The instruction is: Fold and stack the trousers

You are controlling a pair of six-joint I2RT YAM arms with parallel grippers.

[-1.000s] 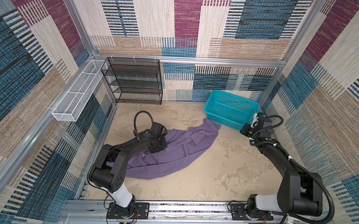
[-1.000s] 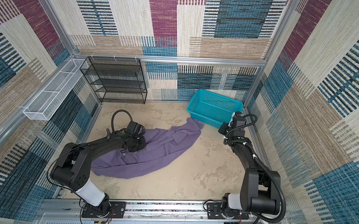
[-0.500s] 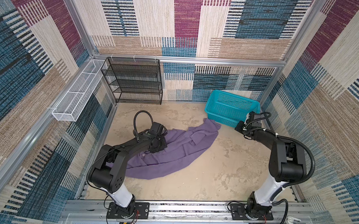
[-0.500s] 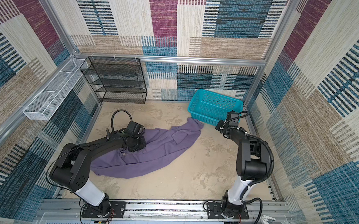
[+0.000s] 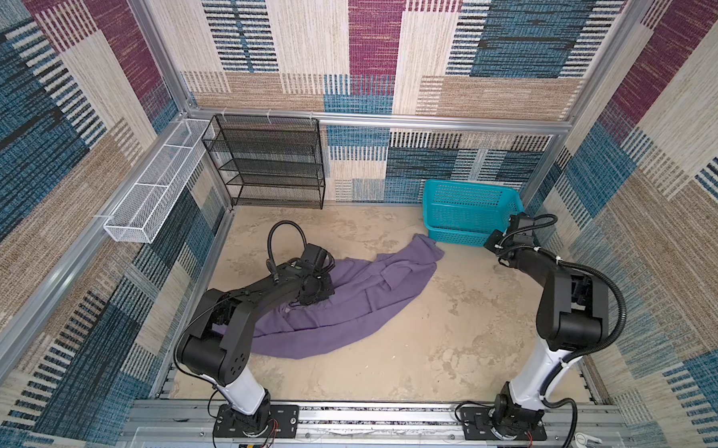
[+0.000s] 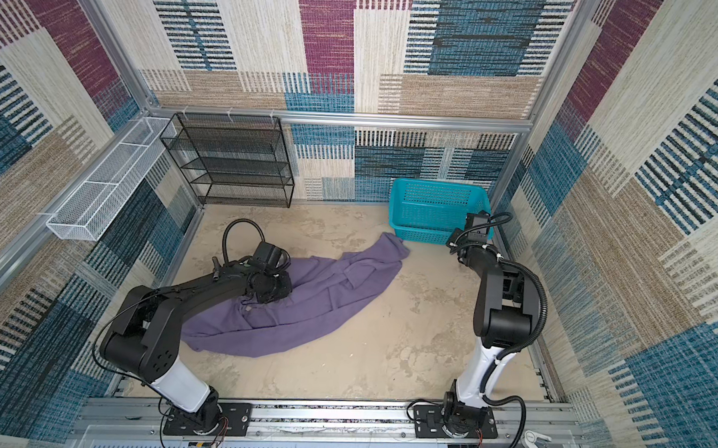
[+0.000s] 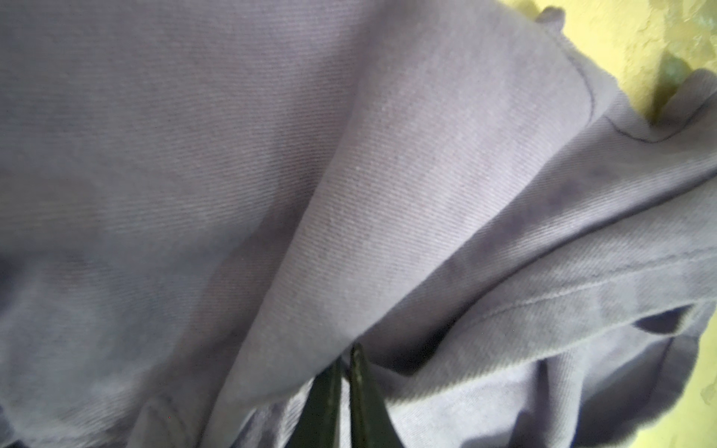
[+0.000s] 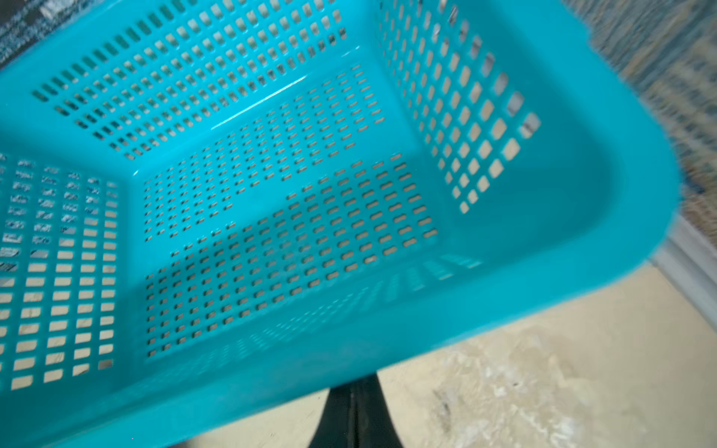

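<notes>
The purple trousers (image 5: 357, 312) (image 6: 303, 314) lie crumpled in a long diagonal band on the beige floor. One end reaches almost to the teal basket (image 5: 465, 234) (image 6: 432, 232). My left gripper (image 5: 319, 292) (image 6: 269, 289) presses down on the cloth's left-middle part. In the left wrist view its fingers (image 7: 346, 357) are pinched together with a fold of trousers (image 7: 232, 155) between and over the tips. My right gripper (image 5: 494, 242) (image 6: 452, 239) sits low at the basket's front right corner. In the right wrist view it (image 8: 355, 388) is shut, its tips hidden under the basket's rim (image 8: 465, 310).
A black wire shelf (image 5: 268, 163) stands against the back wall on the left. A white wire tray (image 5: 150, 195) hangs on the left wall rail. The basket holds nothing. Bare floor (image 5: 448, 341) lies between the trousers and the right arm's base.
The right arm has swung its elbow forward, away from its base, while its gripper has stayed at the basket's corner. The left gripper and the trousers have hardly moved.
</notes>
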